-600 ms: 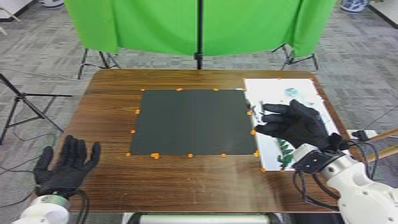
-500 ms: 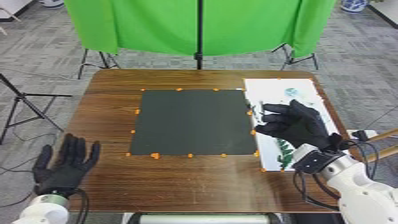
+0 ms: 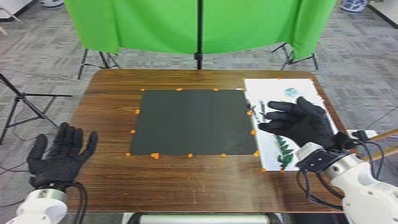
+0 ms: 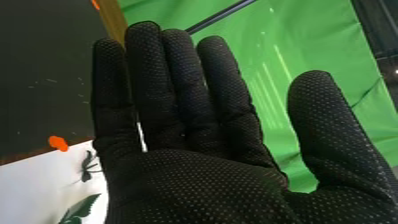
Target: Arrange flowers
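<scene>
The right hand (image 3: 300, 124) hides part of the white sheet (image 3: 266, 86) from us, and we can't make out the pale blue thing (image 3: 291, 92) there. The head view's top edge crops the green cloth (image 3: 155, 27).

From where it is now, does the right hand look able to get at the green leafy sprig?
Probably yes: the right hand is open and close above the white sheet where the sprig lies, and I see nothing on top of its leaves.
</scene>
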